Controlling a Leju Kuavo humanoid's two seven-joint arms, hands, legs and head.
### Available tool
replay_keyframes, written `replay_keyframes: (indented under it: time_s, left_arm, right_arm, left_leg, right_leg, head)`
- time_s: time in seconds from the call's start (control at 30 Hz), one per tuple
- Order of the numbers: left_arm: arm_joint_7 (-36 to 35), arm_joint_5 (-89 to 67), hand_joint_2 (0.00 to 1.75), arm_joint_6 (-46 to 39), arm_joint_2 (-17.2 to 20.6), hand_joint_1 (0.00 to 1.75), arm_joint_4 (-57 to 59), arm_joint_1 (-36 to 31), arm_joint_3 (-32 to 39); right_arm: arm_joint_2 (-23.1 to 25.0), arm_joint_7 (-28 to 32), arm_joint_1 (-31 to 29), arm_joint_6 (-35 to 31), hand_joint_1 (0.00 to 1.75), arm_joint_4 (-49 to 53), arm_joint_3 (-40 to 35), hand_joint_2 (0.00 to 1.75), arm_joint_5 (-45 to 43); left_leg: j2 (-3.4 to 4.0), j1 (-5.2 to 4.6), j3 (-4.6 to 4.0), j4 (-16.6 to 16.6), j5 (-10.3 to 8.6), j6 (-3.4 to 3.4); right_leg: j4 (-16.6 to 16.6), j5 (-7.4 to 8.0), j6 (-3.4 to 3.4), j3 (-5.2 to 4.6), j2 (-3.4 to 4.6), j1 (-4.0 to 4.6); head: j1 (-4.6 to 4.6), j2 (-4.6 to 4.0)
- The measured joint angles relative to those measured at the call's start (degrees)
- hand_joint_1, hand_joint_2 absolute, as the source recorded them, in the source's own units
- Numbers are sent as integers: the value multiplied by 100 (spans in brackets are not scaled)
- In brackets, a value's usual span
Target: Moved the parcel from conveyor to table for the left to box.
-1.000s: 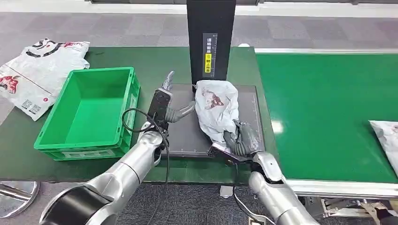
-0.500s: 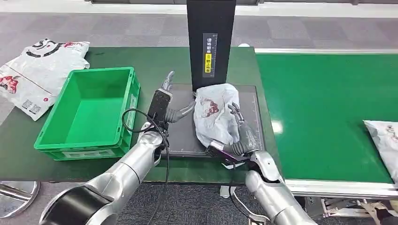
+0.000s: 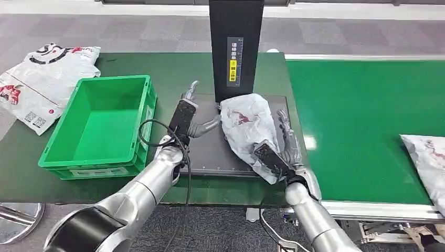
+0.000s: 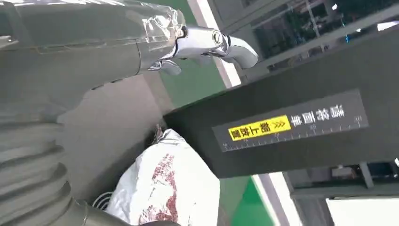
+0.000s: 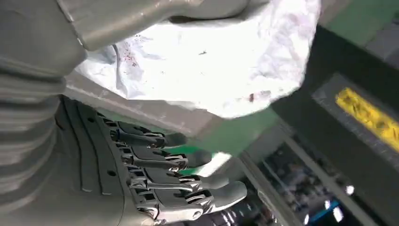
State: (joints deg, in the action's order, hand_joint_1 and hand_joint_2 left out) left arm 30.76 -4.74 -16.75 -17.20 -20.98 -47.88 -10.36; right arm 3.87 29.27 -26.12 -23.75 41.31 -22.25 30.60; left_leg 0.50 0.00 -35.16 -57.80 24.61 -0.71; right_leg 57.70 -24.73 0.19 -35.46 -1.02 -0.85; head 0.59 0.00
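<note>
Parcel: lying on dark pad, right of bin; my right hand: fingers spread, holding nothing, beside it; my left hand: empty, fingers apart; risk: slack bag slipping from a shallow grasp.

We see a dark green bench carrying a green crate at its left, printed white bags hanging over its far left corner, and a dark scale plate beside the crate. A crumpled white parcel lies on that plate. A green conveyor adjoins the bench, bearing another white bag.
</note>
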Motion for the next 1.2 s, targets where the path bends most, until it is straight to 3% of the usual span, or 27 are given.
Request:
replay_keyframes:
  time_s: [0.1,0.37,0.5,0.67,0.83,1.0,1.2]
  left_arm:
    - [-283,-219,175,153,-55,0,2,-43,-187]
    - [-519,-643,175,85,-306,0,-15,72,-1050]
    - [-582,-474,175,-13,-339,0,-61,176,-1507]
    - [-676,-239,175,-94,-369,0,-118,233,-2469]
    - [-676,-219,175,-124,-387,0,-149,271,-2879]
    - [-681,200,175,-203,-393,0,-177,270,-3289]
    - [-617,446,175,-546,-402,0,-190,269,-3760]
  right_arm:
    - [2,540,-36,-316,0,15,373,175,-954]
    - [-225,701,-297,-328,0,-72,1247,175,-2223]
    - [-332,694,-279,-143,0,-120,1487,175,-2446]
    - [-455,360,-239,556,0,-227,1760,175,-2694]
    - [-485,301,-203,690,0,-302,1819,175,-2741]
    - [-505,-440,-294,1830,0,-673,1830,175,-2769]
    - [-490,-405,-414,1918,0,-938,1830,175,-2718]
  left_leg:
    - [-4,0,0,0,0,0]
    - [-5,-9,0,-1,6,8]
    - [-5,-9,0,0,6,9]
    - [-3,-8,-1,0,9,10]
    - [-2,-8,-1,0,9,10]
    - [-2,-8,-1,0,8,10]
    - [-5,-9,-4,0,7,12]
  right_leg:
    - [0,0,0,1,-4,0]
    - [-2,0,2,1,-2,-9]
    - [-2,0,2,0,-1,-9]
    - [-2,0,3,-1,0,-8]
    - [-2,0,3,-2,0,-7]
    - [-2,0,3,-1,1,-8]
    - [-2,1,4,0,-7,-9]
  head:
    - [0,0]
    - [0,-2]
    - [0,-2]
    - [0,0]
    - [0,0]
    - [0,-2]
    - [0,-2]
